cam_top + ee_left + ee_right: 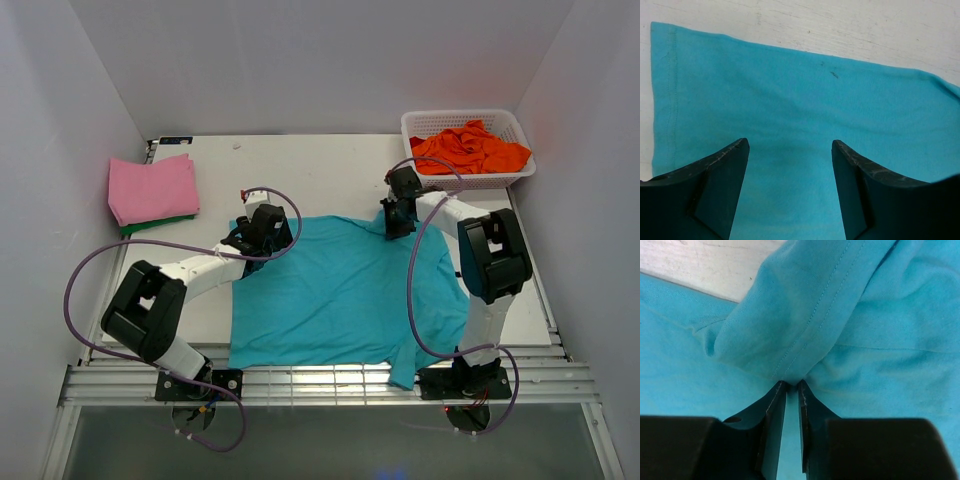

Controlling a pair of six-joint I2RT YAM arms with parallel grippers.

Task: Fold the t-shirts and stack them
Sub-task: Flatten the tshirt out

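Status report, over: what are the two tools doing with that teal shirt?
Left tool open over teal shirt, near its edge. Right tool shut on a fold of it. Pink stack and basket stand clear.

Both arms are white tubes joined by chunky black blocks: the left arm [165, 300] at the lower left of the overhead frame, the right arm [488, 270] at the right. A thin purple cable [68, 298] loops along each. Each arm has a black base [190, 383] at the bottom edge. The fingers [715, 185] are matte black wedges with scuffed edges.
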